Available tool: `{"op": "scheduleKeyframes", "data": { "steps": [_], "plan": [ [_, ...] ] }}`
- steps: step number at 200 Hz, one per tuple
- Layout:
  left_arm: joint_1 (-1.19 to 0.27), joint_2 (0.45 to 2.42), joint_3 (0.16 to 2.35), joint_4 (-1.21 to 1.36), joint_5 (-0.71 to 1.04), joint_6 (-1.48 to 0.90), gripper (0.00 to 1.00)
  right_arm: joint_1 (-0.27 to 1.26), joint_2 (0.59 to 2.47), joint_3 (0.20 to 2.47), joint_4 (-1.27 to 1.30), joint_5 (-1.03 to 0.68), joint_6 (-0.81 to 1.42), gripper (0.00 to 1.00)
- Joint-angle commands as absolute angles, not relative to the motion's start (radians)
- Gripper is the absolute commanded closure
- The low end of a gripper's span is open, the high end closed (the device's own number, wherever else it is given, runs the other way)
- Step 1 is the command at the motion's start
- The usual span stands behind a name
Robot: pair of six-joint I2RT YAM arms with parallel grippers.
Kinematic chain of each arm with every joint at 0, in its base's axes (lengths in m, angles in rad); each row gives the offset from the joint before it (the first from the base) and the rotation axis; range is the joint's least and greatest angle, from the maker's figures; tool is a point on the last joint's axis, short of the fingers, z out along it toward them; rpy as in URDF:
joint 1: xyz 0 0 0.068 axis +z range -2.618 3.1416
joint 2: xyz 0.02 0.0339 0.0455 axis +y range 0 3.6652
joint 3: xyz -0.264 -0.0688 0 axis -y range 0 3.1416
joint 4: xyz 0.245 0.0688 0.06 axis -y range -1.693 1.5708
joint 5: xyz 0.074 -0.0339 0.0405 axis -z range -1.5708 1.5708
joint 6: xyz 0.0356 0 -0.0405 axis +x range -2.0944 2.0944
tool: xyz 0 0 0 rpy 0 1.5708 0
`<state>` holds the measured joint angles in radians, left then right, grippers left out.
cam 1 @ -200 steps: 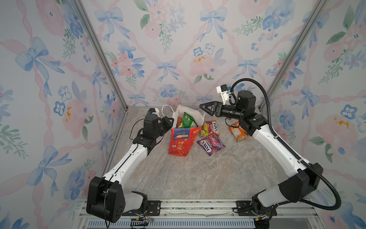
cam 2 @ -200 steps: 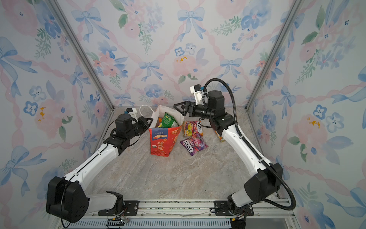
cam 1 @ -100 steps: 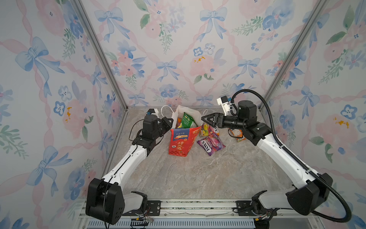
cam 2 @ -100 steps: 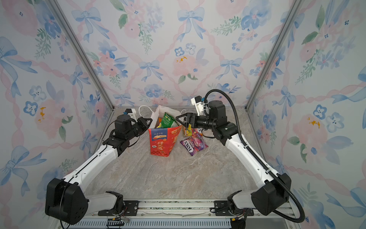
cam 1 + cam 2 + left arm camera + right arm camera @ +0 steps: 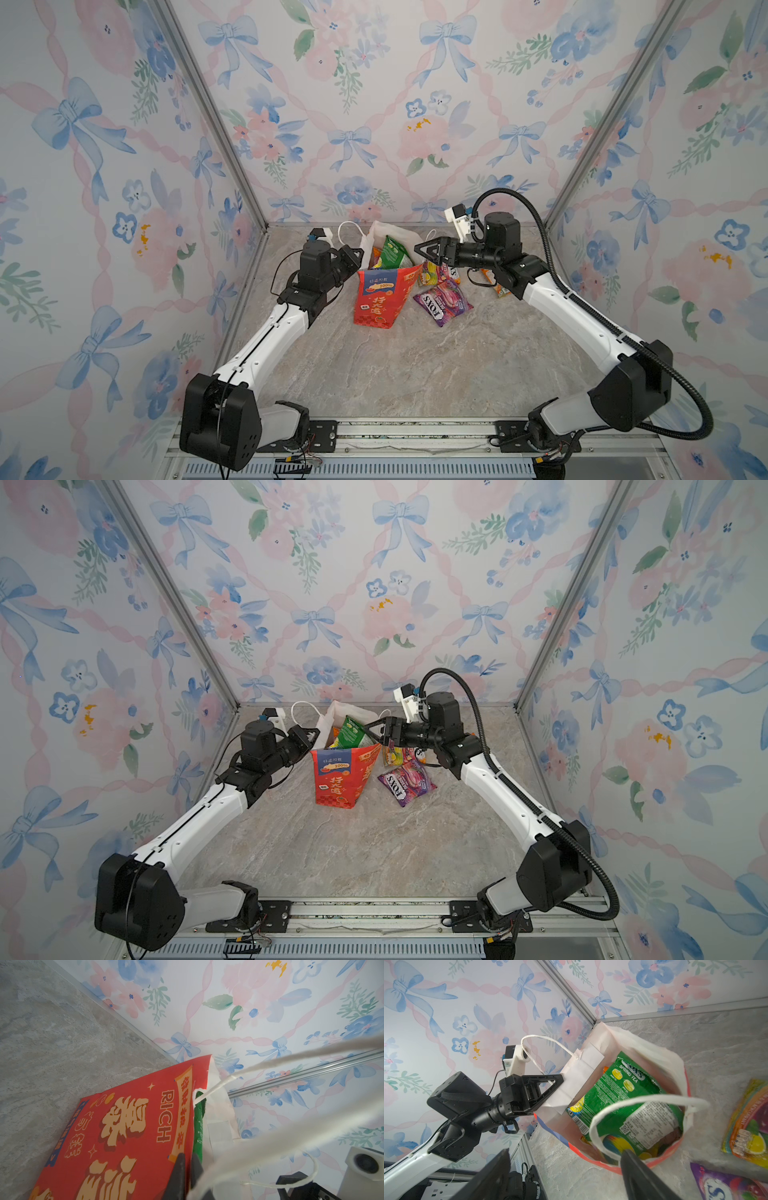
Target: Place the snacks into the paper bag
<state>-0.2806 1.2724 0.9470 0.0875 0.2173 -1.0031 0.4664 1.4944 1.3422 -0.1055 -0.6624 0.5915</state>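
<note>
In a top view my left claw (image 5: 356, 252) pinches the tall red paper bag (image 5: 376, 303) at its 9 o'clock rim; my right claw (image 5: 419, 249), spread, hovers at 3 o'clock. Left wrist: jaws pressed on paper. Right wrist: green glossy packet (image 5: 623, 1088) inside; white cord handle (image 5: 654, 1097) may snag me, toppling the bag.

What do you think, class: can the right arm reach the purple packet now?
Probably yes: the purple packet lies uncovered beside the paper bag, near the right gripper, whose fingers are open and empty.
</note>
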Motion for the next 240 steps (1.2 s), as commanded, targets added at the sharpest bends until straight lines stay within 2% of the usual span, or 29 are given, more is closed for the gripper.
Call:
{"op": "scheduleKeyframes", "data": {
  "steps": [1, 38, 107, 168, 212, 240],
  "plan": [
    [-0.272, 1.266, 0.940, 0.072, 0.213, -0.980, 0.90, 0.465, 1.516, 1.367, -0.023, -0.688, 0.618, 0.15],
    [-0.272, 1.268, 0.939, 0.076, 0.212, -0.982, 0.90, 0.472, 1.564, 1.397, 0.053, -0.717, 0.679, 0.14],
    [-0.272, 1.281, 0.939, 0.092, 0.224, -0.986, 0.90, 0.467, 1.679, 1.444, 0.475, -0.837, 0.980, 0.14],
    [-0.277, 1.308, 0.968, 0.119, 0.250, -0.997, 0.90, 0.500, 1.703, 1.744, 0.073, -0.864, 0.772, 0.15],
    [-0.297, 1.328, 1.006, 0.123, 0.243, -0.986, 0.91, 0.505, 1.725, 1.862, -0.018, -0.902, 0.738, 0.15],
    [-0.314, 1.320, 0.993, 0.122, 0.199, -0.983, 0.92, 0.517, 1.726, 1.834, -0.028, -0.893, 0.715, 0.15]
  ]
}}
